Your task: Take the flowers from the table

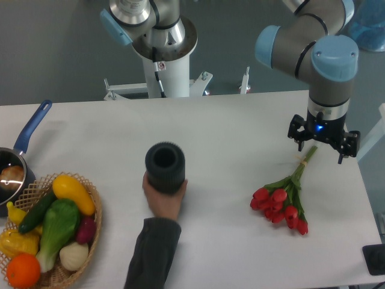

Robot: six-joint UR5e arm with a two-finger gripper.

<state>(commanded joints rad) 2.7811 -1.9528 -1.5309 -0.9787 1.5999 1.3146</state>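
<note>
The gripper point(323, 144) hangs over the right side of the table point(240, 120) with its two black fingers spread apart and nothing between them, poised directly above the cut ends of the stems. Nearest the camera, along the front edge, a wicker basket point(90, 241) at the left corner holds colourful vegetables point(57, 229): a yellow squash, a dark cucumber, a pale green leafy head, a white bulb, a purple piece and an orange fruit. Beside it a person's hand point(162, 201) in a dark sleeve reaches in from the bottom edge and grasps a black ribbed cylinder point(165, 167) standing upright near the middle of the tabletop. To the right, the flowers point(281, 205) lie flat on the white surface, red buds pointing toward the front edge and green stems running diagonally up and back toward the open fingers. At the far left a pan point(12, 171) with a blue handle sits just behind the basket. Farther back, the arm's point(313, 48) grey and pale blue joints rise above the right side, and a white pedestal base point(165, 60) stands beyond the rear edge
</note>
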